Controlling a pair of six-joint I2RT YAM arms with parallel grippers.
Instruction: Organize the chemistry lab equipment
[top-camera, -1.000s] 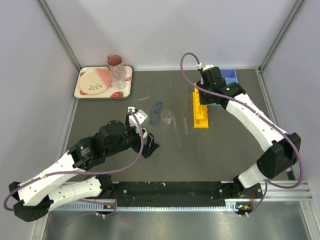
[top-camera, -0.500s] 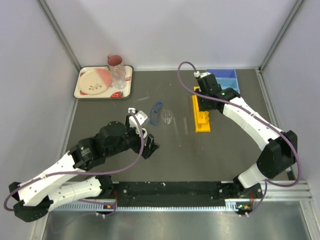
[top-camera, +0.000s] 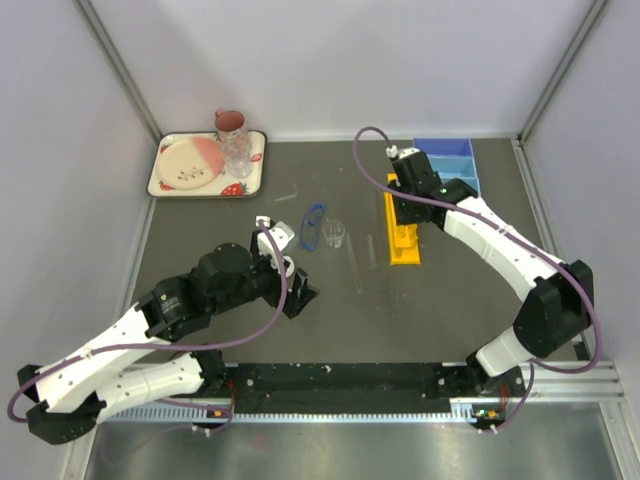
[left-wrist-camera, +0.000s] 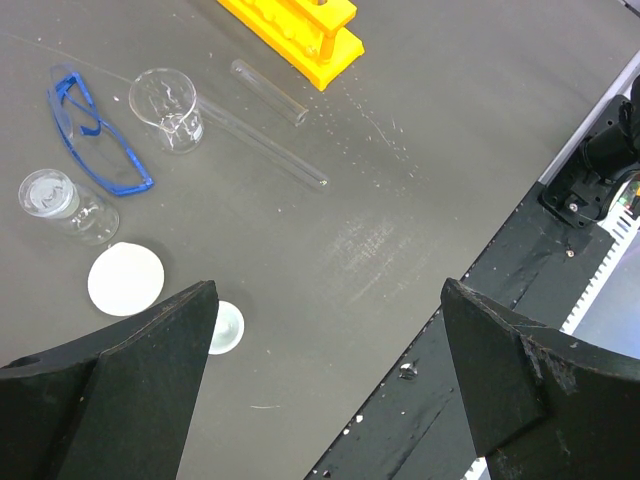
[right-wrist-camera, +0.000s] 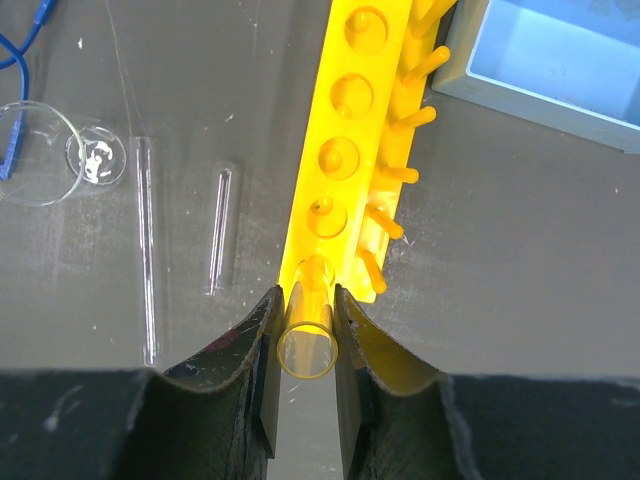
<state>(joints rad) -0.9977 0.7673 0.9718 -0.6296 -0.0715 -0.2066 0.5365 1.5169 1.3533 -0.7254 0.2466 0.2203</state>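
My right gripper (right-wrist-camera: 305, 300) is shut on a clear glass tube (right-wrist-camera: 307, 338), held upright with its lower end at the nearest hole of the yellow rack (right-wrist-camera: 345, 160). Seen from above, that gripper (top-camera: 407, 190) hangs over the rack (top-camera: 403, 240), beside the blue divided tray (top-camera: 452, 160). Two thin glass rods (right-wrist-camera: 145, 250) lie left of the rack. Blue-rimmed goggles (left-wrist-camera: 95, 150), a small clear beaker (left-wrist-camera: 168, 105) and small white round dishes (left-wrist-camera: 125, 280) sit on the table. Wide open and holding nothing, my left gripper (left-wrist-camera: 330, 340) hovers above the bare table near the dishes.
A cream strawberry-patterned tray (top-camera: 206, 165) with a plate, a pink mug (top-camera: 230, 124) and a clear tumbler stands at the back left. The black base rail (left-wrist-camera: 520, 290) runs along the near edge. Grey walls enclose the table on three sides.
My right gripper lowered the tube toward the rack, uncovering more of the blue tray. The left arm stayed still.
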